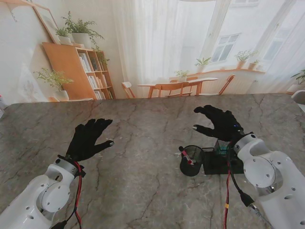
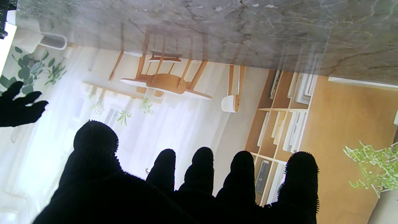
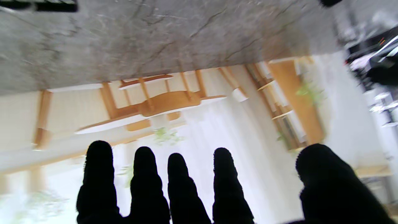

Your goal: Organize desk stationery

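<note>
A: Grey marble table (image 1: 143, 191), with a bright backdrop of curtains, a bookshelf (image 1: 90, 71) and wooden chairs behind it. Where is the stationery?

B: On the robot's right, nearer to me than the right hand (image 1: 219, 123). A black mesh pen cup (image 1: 192, 161) stands there with something red and white poking out of it, probably a pen, though it is too small to be sure. Just beside it, on its right, sits a dark desk organizer (image 1: 219, 160), partly hidden by the right wrist.

A: Is either hand holding anything?

B: No. The right hand hovers past the cup and organizer, fingers spread and slightly curled, palm down, empty. The left hand (image 1: 88, 138) is well apart on the other side, flat over bare marble, fingers fanned out, also empty.

A: Why hold them that way?

B: My guess is a ready or resting pose: open palms kept clear of the containers so nothing gets knocked. The wrist views show only fingertips (image 3: 143, 161) against the backdrop and no loose items, so I cannot tell what remains to be sorted.
</note>
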You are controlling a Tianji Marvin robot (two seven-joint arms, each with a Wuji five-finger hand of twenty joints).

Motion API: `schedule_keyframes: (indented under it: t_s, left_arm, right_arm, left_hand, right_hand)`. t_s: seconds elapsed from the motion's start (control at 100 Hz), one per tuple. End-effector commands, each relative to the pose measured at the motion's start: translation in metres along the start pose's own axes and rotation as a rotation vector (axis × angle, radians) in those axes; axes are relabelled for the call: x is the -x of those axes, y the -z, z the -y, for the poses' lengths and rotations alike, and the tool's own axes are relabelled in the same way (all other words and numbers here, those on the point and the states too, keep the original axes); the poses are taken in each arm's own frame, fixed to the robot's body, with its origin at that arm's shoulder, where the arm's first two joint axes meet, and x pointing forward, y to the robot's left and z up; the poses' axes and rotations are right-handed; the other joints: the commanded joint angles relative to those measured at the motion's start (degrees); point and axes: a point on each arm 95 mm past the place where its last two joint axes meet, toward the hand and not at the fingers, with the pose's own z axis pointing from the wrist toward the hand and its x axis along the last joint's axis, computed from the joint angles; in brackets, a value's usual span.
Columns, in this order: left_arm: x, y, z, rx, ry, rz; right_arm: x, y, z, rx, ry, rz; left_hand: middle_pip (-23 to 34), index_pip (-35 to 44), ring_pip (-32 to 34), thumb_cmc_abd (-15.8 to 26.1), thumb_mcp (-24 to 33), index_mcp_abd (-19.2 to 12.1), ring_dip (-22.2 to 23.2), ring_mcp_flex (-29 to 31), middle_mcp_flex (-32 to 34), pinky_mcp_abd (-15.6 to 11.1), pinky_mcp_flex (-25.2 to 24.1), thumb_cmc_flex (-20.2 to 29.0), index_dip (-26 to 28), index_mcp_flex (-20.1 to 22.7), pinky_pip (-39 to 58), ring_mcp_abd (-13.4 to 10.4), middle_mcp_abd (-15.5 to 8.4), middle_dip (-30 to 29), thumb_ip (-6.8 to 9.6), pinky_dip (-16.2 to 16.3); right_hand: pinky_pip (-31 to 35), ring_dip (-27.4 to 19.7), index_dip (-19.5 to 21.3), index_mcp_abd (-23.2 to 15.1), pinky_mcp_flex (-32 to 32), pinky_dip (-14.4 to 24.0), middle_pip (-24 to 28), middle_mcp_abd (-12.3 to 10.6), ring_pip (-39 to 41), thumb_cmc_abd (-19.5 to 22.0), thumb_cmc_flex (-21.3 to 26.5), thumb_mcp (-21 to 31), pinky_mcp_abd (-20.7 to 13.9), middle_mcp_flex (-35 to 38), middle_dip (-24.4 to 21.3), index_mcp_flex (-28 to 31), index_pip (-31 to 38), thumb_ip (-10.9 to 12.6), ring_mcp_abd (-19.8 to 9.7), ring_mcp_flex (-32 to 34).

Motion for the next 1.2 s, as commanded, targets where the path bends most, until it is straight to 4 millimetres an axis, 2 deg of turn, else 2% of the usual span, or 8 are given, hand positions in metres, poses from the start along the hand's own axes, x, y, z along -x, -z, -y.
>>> schedule_keyframes:
  t_s: [0.0, 0.17, 0.3, 0.48, 0.64, 0.89, 1.19]
  left_arm:
    - [0.003, -0.001, 0.000, 0.004, 0.017, 0.015]
    - [0.015, -0.013, 0.012, 0.037, 0.076, 0.043]
    - [0.024, -0.029, 0.024, 0.074, 0.161, 0.078]
    - [0.030, -0.043, 0.020, 0.114, 0.284, 0.152]
    - [0.035, -0.044, 0.015, 0.117, 0.276, 0.184]
    - [0.038, -0.042, 0.009, 0.124, 0.269, 0.204]
    - [0.040, -0.034, 0.004, 0.135, 0.248, 0.210]
  right_arm:
    - [0.007, 0.004, 0.002, 0.003, -0.027, 0.038]
    - [0.023, 0.006, 0.011, 0.021, -0.115, 0.152]
    - [0.030, 0.000, 0.020, 0.008, -0.183, 0.212]
    - [0.033, -0.013, 0.031, 0.002, -0.270, 0.262]
    - [0.032, -0.023, 0.042, -0.018, -0.320, 0.269]
    - [0.029, -0.035, 0.050, 0.011, -0.380, 0.249]
    - [0.029, -0.033, 0.050, 0.004, -0.373, 0.233]
  left_hand:
    - [-0.2, 0.4, -0.5, 4.2, -0.3, 0.5, 0.1, 0.3, 0.3, -1.1, -0.6, 1.0, 0.6, 0.6, -0.5, -1.0, -0.7, 0.5, 0.37, 0.4]
    - [-0.1, 0.4, -0.5, 3.8, -0.3, 0.1, 0.0, 0.9, 1.1, -1.5, 0.2, 1.0, 0.4, 0.9, -0.3, -1.0, -1.0, 0.3, 0.35, 0.7]
    - [0.3, 0.5, -0.3, 3.4, -0.3, -0.1, 0.0, 1.7, 2.6, -2.0, 1.6, 1.2, 0.3, 1.4, 0.7, -1.0, -0.9, 0.4, 0.33, 1.5]
    - [0.2, 0.7, -0.7, 2.6, -0.1, -0.4, -0.1, 1.3, 2.7, -3.3, 0.8, 1.8, 0.2, 2.2, -0.1, -1.5, -1.2, 0.4, 0.51, 2.3]
    - [0.2, 0.8, -0.7, 2.7, -0.2, -0.3, 0.0, 1.7, 3.0, -3.2, 1.5, 1.6, 0.1, 2.6, -0.3, -1.6, -1.2, 0.5, 0.47, 3.2]
    - [0.2, 0.9, -0.6, 2.6, -0.2, -0.2, 0.1, 1.9, 3.2, -3.3, 1.7, 1.8, 0.0, 2.6, -0.6, -1.4, -1.1, 0.6, 0.48, 4.3]
    - [0.2, 1.0, -0.6, 2.7, -0.1, -0.1, 0.2, 2.0, 3.1, -3.3, 1.8, 2.0, 0.0, 2.7, -0.8, -1.5, -1.0, 0.6, 0.51, 5.0]
  right_hand:
    - [1.4, 1.1, 1.3, -1.2, 0.3, 1.4, 0.5, -0.9, 0.6, -1.0, 0.6, 0.7, -2.2, 0.8, 0.8, 1.1, 0.2, 0.2, -1.4, 0.6]
    - [1.8, 1.4, 1.2, -2.0, 1.2, 2.4, 0.8, -1.4, 1.1, -2.6, 1.5, 1.5, -4.0, 2.7, 1.1, 2.7, 0.7, 0.2, -2.2, 1.7]
    - [3.0, 1.8, 1.1, -2.5, 2.9, 3.5, 1.3, -1.6, 2.0, -3.5, 1.9, 1.9, -4.8, 5.0, 1.4, 4.5, 1.4, 0.1, -2.5, 3.4]
    - [7.1, 3.2, 0.5, -3.1, 6.1, 6.5, 2.1, -2.0, 4.8, -4.6, 2.4, 2.7, -5.4, 8.4, 2.3, 6.6, 2.3, 0.0, -2.6, 6.8]
    - [10.9, 4.1, 0.1, -3.5, 9.5, 8.8, 2.7, -2.2, 7.5, -4.9, 2.5, 2.9, -6.4, 10.8, 2.9, 8.0, 3.0, 0.0, -2.9, 9.2]
    - [10.7, 4.2, -0.1, -4.0, 9.6, 9.0, 2.8, -2.9, 8.5, -4.9, 3.0, 3.0, -7.8, 11.4, 3.1, 8.5, 3.2, 0.0, -3.6, 9.2]
    - [10.4, 3.9, -0.3, -4.1, 9.6, 8.9, 2.9, -2.8, 8.9, -4.9, 3.1, 2.7, -7.6, 11.8, 3.3, 8.8, 3.5, -0.1, -3.4, 8.9]
